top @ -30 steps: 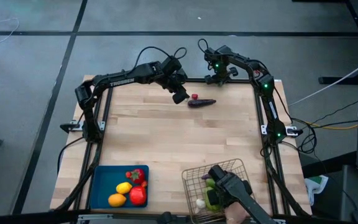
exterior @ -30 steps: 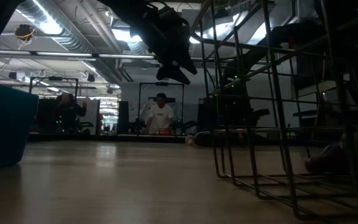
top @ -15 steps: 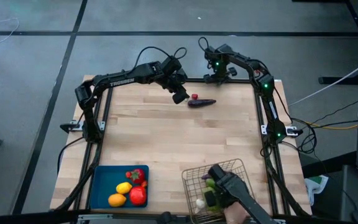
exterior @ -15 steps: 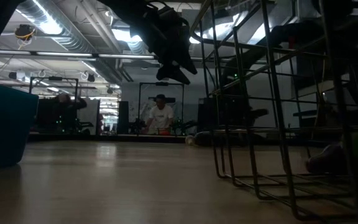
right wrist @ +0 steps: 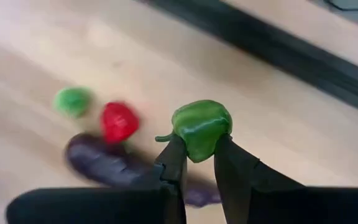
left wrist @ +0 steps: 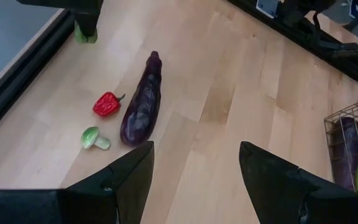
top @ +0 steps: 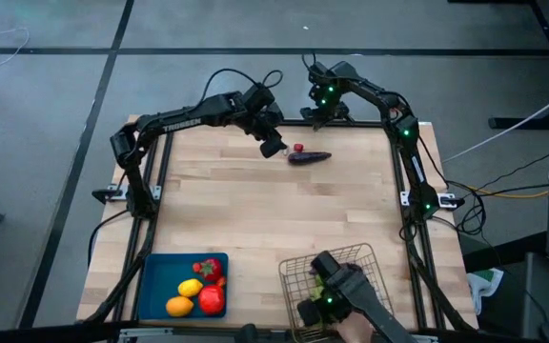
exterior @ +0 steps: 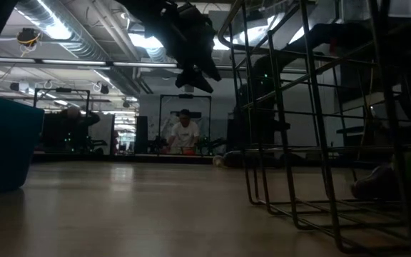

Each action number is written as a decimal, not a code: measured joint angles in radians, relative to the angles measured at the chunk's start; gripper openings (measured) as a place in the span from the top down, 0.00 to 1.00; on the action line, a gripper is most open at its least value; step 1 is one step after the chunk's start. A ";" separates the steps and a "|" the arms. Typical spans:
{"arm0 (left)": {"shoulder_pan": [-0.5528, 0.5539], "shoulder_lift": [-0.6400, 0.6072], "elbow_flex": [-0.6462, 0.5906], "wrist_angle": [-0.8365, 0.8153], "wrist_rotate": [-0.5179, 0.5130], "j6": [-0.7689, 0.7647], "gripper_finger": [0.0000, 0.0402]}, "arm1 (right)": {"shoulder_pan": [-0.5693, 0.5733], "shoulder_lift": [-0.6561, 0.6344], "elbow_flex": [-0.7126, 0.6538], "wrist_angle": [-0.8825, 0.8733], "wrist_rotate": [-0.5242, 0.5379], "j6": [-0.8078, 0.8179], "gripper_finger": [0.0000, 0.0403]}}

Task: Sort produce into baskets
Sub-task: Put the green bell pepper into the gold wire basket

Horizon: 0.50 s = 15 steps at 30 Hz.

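Right gripper (right wrist: 197, 163) is pinching a green pepper (right wrist: 201, 128) above the table's far edge; left gripper (left wrist: 194, 165) hangs open over the eggplant (left wrist: 143, 101).

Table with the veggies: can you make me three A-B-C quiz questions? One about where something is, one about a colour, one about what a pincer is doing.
1. Where is the eggplant beside the small red pepper?
A. in the blue tray
B. on the wooden table
C. in the wire basket

2. What colour is the pepper in the right pincer?
A. green
B. yellow
C. white

3. The left pincer is:
A. shut on the eggplant
B. shut tight on nothing
C. open and empty

Answers: B, it lies on bare wood; A, the pinched pepper is bright green; C, its fingers stand wide apart with nothing between them.
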 joint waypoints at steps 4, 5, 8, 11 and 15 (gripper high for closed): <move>0.005 -0.033 0.000 -0.034 -0.003 0.052 0.42 | 0.027 0.000 0.075 -0.074 -0.069 -0.072 0.84; 0.005 -0.042 0.000 -0.045 -0.004 0.060 0.42 | 0.037 0.000 0.096 -0.100 -0.076 -0.090 0.84; 0.008 -0.063 0.000 -0.073 -0.007 0.081 0.42 | 0.072 0.000 0.166 -0.191 -0.081 -0.144 0.84; 0.011 -0.091 0.000 -0.097 -0.008 0.110 0.42 | 0.118 0.000 0.234 -0.260 -0.082 -0.198 0.84; 0.020 -0.128 0.000 -0.133 -0.012 0.133 0.42 | 0.192 -0.041 0.257 -0.255 -0.090 -0.211 0.84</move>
